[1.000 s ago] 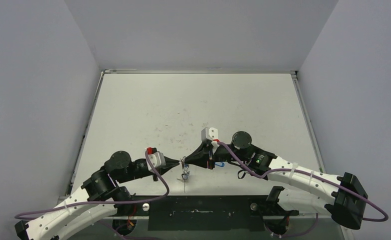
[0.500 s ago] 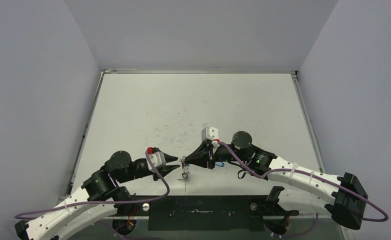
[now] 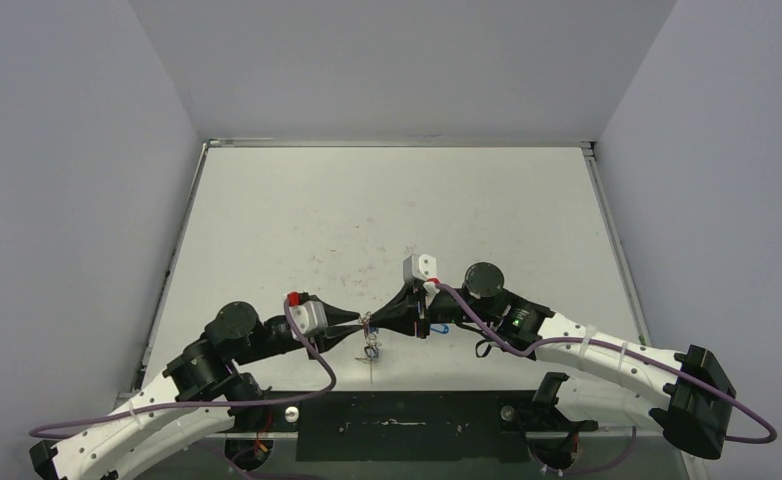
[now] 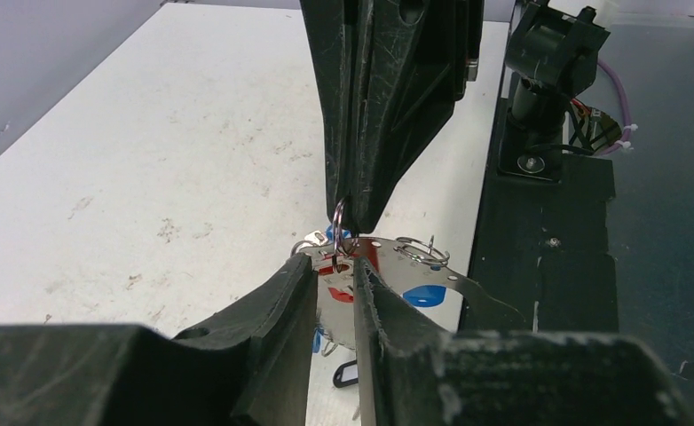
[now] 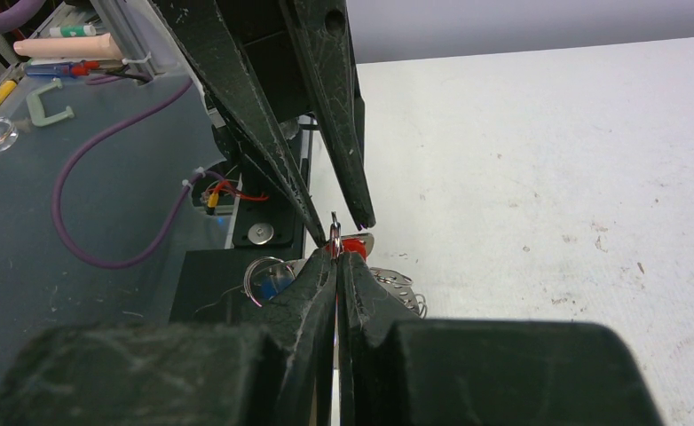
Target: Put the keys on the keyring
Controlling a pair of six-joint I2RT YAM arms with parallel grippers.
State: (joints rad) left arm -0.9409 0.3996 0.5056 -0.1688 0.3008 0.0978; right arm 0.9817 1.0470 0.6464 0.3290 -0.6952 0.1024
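The tabletop (image 3: 387, 200) is white, flecked with dark grey scuffs. The left hand (image 3: 359, 322) and the right hand (image 3: 375, 321) are both black. The keyring (image 4: 338, 220) is silvery. There is a red key tag (image 5: 352, 243) and a blue key tag (image 5: 277, 282). A purple cable (image 3: 332, 375) crosses white arm shells (image 3: 607, 355). The base plate (image 3: 397, 425) at the bottom of the frame is black.

Thin silvery keyring (image 4: 338, 224) upright, edge-on, just above red-tagged key (image 4: 366, 257) and blue-tagged key (image 4: 423, 297).

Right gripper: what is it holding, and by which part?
The right gripper pinches a thin metal ring by its rim, between its shut fingertips.
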